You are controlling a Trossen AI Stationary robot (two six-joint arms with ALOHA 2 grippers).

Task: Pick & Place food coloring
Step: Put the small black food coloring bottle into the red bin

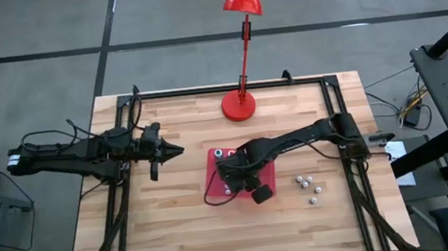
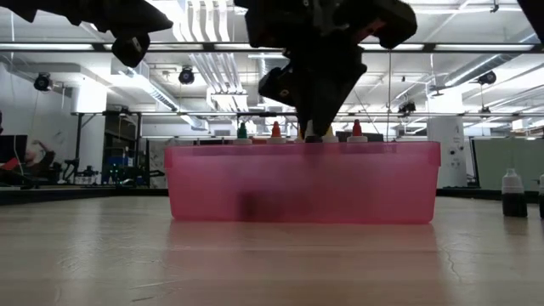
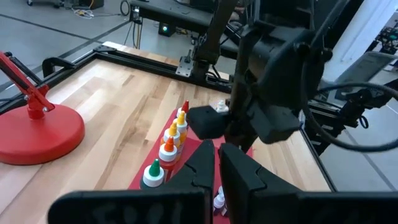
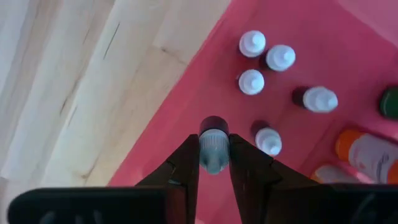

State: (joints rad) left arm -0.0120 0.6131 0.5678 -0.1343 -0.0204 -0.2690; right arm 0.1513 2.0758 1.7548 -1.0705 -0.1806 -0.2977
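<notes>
A high-sided red tray (image 1: pixel 268 175) lies mid-table. Along one of its sides stands a row of larger bottles (image 3: pixel 169 148) with green, orange, yellow and red caps (image 2: pixel 275 130). Several small white-capped bottles (image 4: pixel 252 81) also stand in it. My right gripper (image 4: pixel 213 149) reaches down over the tray (image 1: pixel 237 178), shut on one more white-capped dark bottle. My left gripper (image 1: pixel 169 152) hovers left of the tray, shut and empty (image 3: pixel 217 163). My right gripper pinches the small bottle by its white cap (image 4: pixel 213 163) between its two fingers. It comes from above, pointing down into the tray. The bottle stays upright, with its dark body (image 4: pixel 213 124) below the fingers. Whether its base touches the tray floor, I cannot tell.
More white-capped bottles (image 1: pixel 308 185) stand on the wood right of the tray; one of them (image 2: pixel 511 194) shows dark contents. A red desk lamp (image 1: pixel 239 105) stands near the far edge, behind the tray. Black frame rails run along the table's left, right and far sides.
</notes>
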